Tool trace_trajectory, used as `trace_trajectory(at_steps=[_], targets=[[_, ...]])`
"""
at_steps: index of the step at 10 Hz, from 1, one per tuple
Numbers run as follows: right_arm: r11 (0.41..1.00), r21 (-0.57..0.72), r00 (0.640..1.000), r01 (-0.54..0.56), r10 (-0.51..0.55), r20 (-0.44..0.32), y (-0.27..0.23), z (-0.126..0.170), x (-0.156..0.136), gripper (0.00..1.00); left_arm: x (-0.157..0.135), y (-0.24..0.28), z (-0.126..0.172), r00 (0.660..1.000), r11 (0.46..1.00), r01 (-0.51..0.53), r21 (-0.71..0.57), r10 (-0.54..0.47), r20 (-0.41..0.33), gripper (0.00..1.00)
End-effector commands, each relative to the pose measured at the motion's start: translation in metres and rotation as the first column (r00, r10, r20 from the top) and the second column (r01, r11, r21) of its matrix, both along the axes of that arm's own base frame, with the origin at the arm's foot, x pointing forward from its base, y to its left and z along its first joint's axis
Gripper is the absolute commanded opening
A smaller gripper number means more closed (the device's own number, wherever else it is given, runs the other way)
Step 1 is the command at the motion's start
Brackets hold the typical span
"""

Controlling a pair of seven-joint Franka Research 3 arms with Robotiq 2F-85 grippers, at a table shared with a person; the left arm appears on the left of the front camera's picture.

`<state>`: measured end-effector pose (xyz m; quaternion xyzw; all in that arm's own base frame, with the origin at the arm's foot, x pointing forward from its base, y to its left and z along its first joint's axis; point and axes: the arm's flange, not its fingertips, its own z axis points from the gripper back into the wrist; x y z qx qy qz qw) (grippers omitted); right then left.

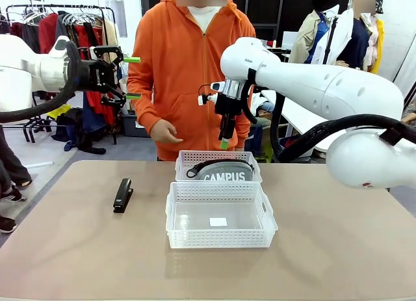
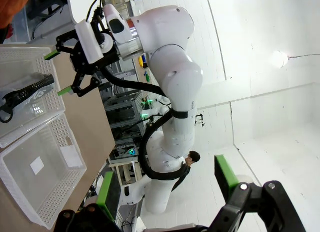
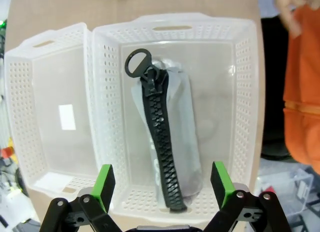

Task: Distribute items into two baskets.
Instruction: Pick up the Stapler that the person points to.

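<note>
On the tan table (image 1: pixel 65 262), the pouch (image 1: pixel 224 174) lies in the far basket (image 1: pixel 188 159), at twelve o'clock of the sticker basket (image 1: pixel 221 237). The stapler (image 1: pixel 123 195) lies at nine o'clock. The left gripper (image 1: pixel 132 77) and the right gripper (image 1: pixel 224 142) are raised, jaws open, the right above the pouch.

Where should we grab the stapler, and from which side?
Mid-body, from straight above. The stapler lies flat on the table, apart from the near basket, with its long axis running roughly away from the robot. Set the jaws across its narrow width; gripping end to end would likely be too long a span.
</note>
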<state>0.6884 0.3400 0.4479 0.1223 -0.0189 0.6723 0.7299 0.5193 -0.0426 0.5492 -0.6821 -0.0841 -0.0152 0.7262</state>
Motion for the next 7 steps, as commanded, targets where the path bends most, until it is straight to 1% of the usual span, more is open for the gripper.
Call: trace_trajectory(at_steps=[1,2,3,4,5,6,7], targets=[[0.989,0.053,0.983,0.141,-0.133,-0.126,-0.017,0.044,-0.027,1.0,0.0,0.002,0.002,1.0,1.0,-0.001,-0.002,0.001,0.002,1.0],[0.983,0.061,0.974,0.173,-0.161,-0.158,-0.025,0.063,-0.042,1.0,0.0,0.002,0.002,1.0,1.0,-0.001,-0.002,0.001,0.002,1.0],[0.979,0.059,0.966,0.194,-0.18,-0.184,-0.042,0.088,-0.057,1.0,0.0,0.002,0.002,1.0,1.0,-0.001,-0.002,0.001,0.002,1.0],[0.978,0.072,0.966,0.195,-0.179,-0.187,-0.054,0.106,-0.074,1.0,0.0,0.002,0.002,1.0,1.0,-0.001,-0.002,0.001,0.002,1.0],[0.973,0.093,0.959,0.21,-0.187,-0.214,-0.06,0.119,-0.091,1.0,0.0,0.002,0.002,1.0,1.0,-0.001,-0.002,0.001,0.002,1.0],[0.973,0.079,0.953,0.217,-0.193,-0.234,-0.086,0.138,-0.101,1.0,0.0,0.002,0.002,1.0,1.0,-0.001,-0.002,0.001,0.002,1.0],[0.964,0.085,0.942,0.253,-0.225,-0.251,-0.097,0.15,-0.12,1.0,0.0,0.002,0.002,1.0,1.0,-0.001,-0.002,0.001,0.002,1.0]])
